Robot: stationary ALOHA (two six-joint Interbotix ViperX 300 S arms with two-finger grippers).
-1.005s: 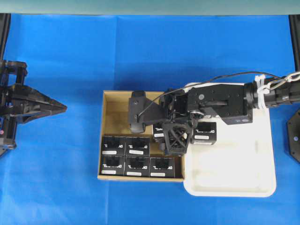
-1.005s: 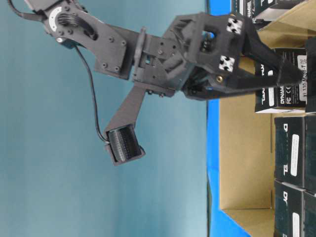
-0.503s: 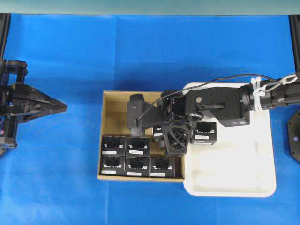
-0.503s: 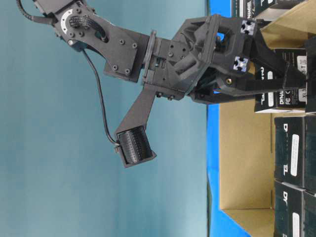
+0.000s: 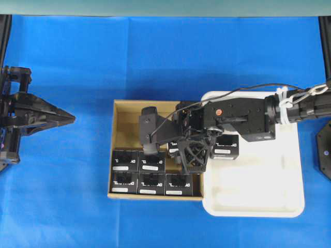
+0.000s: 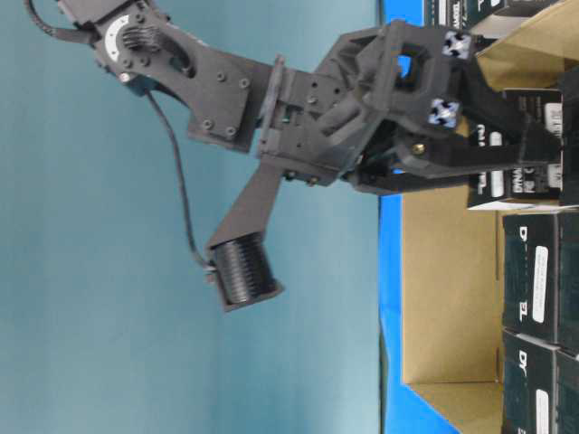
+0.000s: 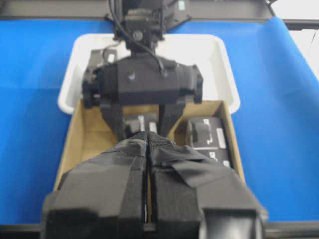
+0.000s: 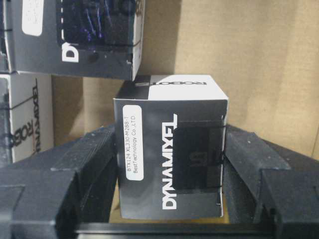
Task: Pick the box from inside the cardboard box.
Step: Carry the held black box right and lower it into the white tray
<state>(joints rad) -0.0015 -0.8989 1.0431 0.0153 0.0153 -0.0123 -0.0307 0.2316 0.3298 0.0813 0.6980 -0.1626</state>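
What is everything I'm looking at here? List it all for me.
blue cloth: one, blue, covering the table
cardboard carton: one, brown, mid-table, against the tray's left side
white tray: one, white, right of the carton
stacked boxes: five, black with white lettering, two rows in the carton
gripped box: one, black, in the carton
tray boxes: three, black, tray's upper left
left gripper: one, black, shut, far left, holding nothing
right gripper: one, black, closed on the gripped box
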